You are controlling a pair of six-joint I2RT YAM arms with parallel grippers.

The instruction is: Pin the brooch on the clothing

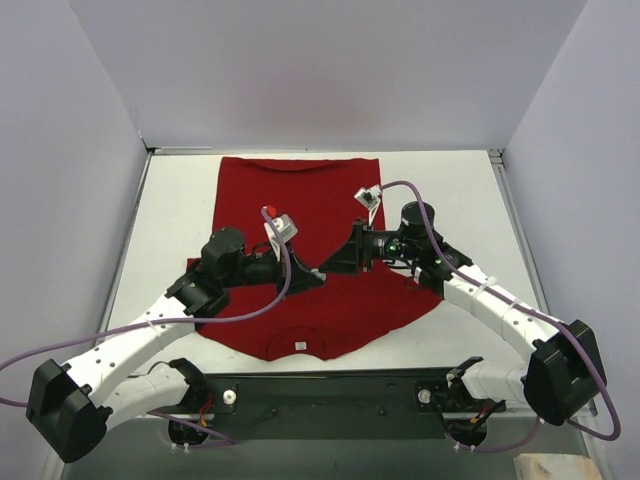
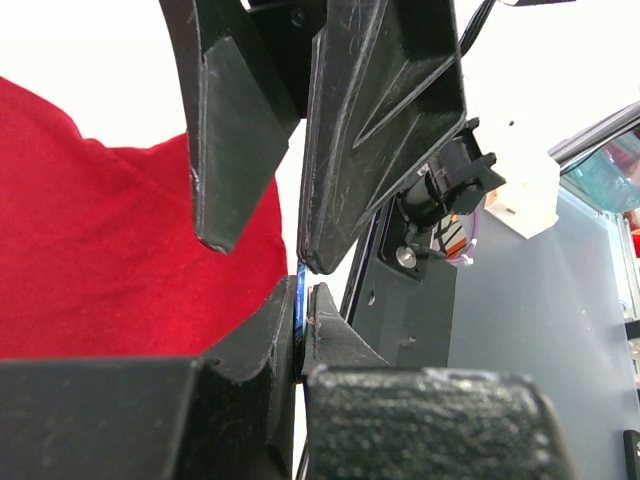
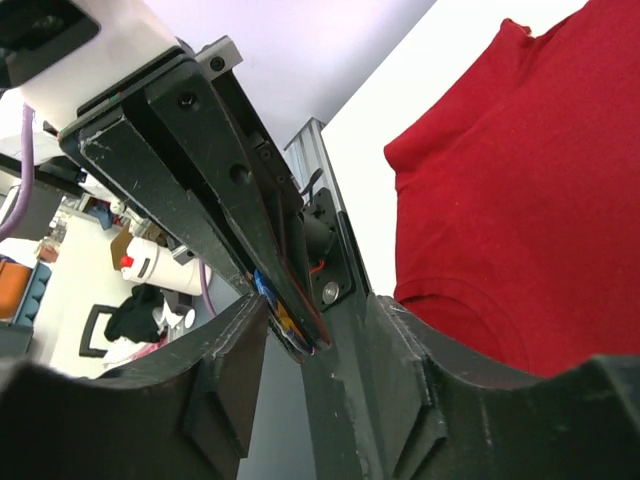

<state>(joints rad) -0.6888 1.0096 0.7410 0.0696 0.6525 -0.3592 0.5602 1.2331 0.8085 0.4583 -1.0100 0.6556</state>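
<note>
The deep-red T-shirt [image 1: 300, 200] lies flat on the white table, its collar and white label [image 1: 299, 346] toward the arms. My left gripper [image 1: 317, 280] and right gripper [image 1: 329, 267] meet tip to tip above the shirt's lower middle. In the left wrist view my left gripper [image 2: 303, 300] is shut on the brooch [image 2: 300, 288], seen edge-on as a thin blue sliver. In the right wrist view the brooch [image 3: 272, 300] shows blue and orange between the left gripper's closed tips. My right gripper [image 3: 320, 310] is open, its fingers either side of those tips.
The white table [image 1: 170, 200] is bounded by grey walls at left, right and back. A black mounting rail [image 1: 330, 390] runs along the near edge between the arm bases. Purple cables [image 1: 250, 315] loop beside both arms.
</note>
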